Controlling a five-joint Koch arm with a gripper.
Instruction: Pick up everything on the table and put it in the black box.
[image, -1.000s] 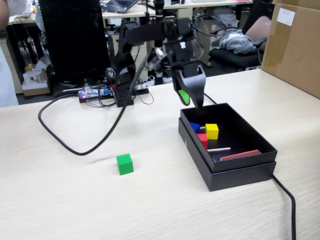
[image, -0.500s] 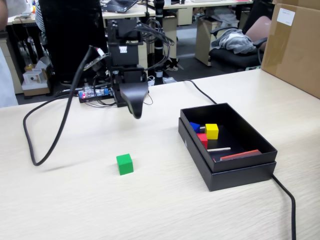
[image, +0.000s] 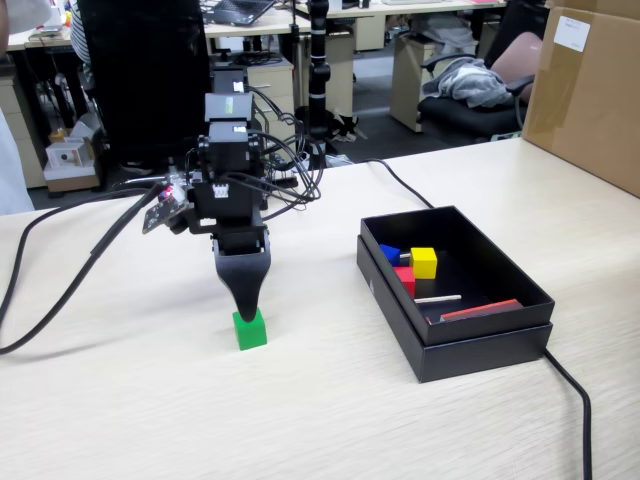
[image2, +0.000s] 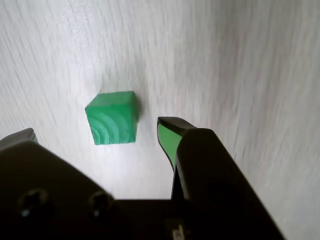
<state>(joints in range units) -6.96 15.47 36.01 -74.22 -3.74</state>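
1. The gripper (image: 246, 312) points straight down over the green cube (image: 249, 329) in the fixed view, its tip just above the cube's top.
2. In the wrist view the fingers (image2: 170, 135) stand apart, with the green cube (image2: 112, 118) lying on the tabletop (image2: 240, 65) just ahead of the gap between them; they hold nothing and do not touch the cube.
3. The green cube sits alone on the beige tabletop (image: 150, 410), well apart from the black box (image: 480, 340), which lies to its right in the fixed view.
4. Inside the black box, at its far left corner, lie the blue cube (image: 389, 254), the yellow cube (image: 424, 262) and the red cube (image: 405, 279), close together.
5. A thin white stick (image: 438, 298) and a red strip (image: 480, 310) also lie on the box floor.
6. A black cable (image: 60, 290) curves across the tabletop at the left, and another runs from the box's near corner to the lower right edge.
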